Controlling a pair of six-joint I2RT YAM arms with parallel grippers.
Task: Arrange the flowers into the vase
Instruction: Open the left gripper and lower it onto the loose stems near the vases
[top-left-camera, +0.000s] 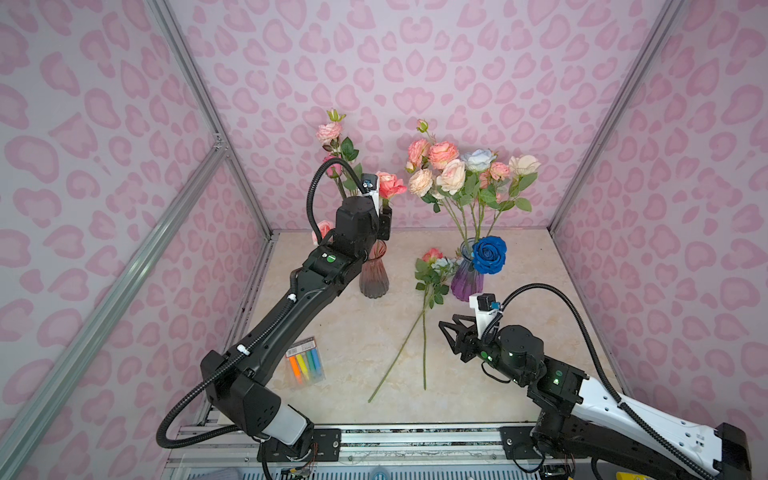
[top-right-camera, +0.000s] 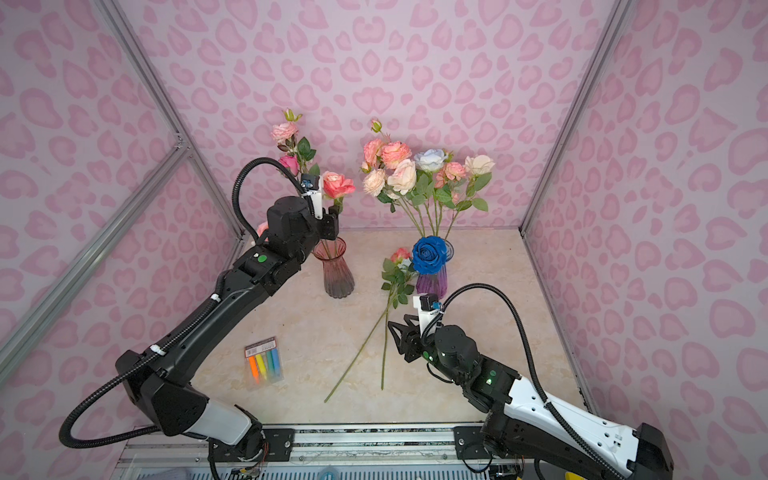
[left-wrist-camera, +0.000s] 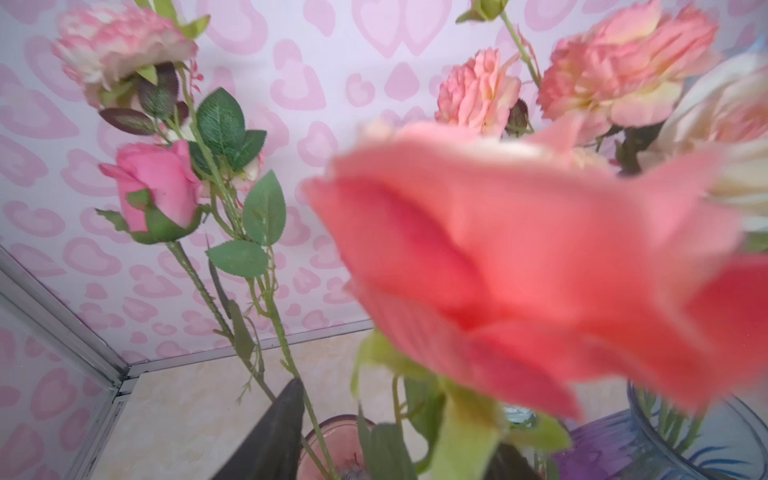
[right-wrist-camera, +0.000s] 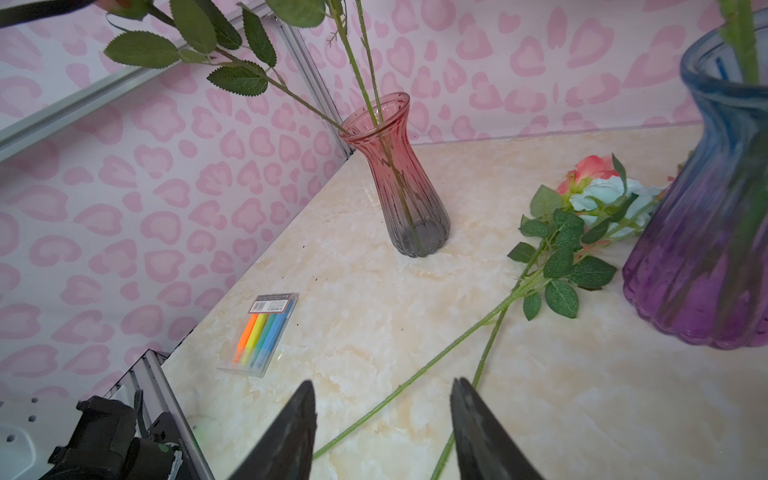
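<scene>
Jaws on the left gripper (left-wrist-camera: 401, 415) are parted, sitting either side of the coral rose (top-left-camera: 390, 185) stem without pinching it, right above the mouth of the pink vase (top-left-camera: 374, 274). Looks like the let-go step to me, so I'd back out straight and slow, staying clear of the leaves so the rose doesn't get dragged out or the vase tipped. That rose stands close to upright, head up, cut end down toward the vase, leaning a touch toward the purple vase (top-left-camera: 467, 278). Meanwhile the right gripper (right-wrist-camera: 382, 384) hangs spread and empty over two loose roses (top-left-camera: 428, 291) lying flat on the table (top-left-camera: 353, 324), heads by the purple vase, stems running toward the front edge.
</scene>
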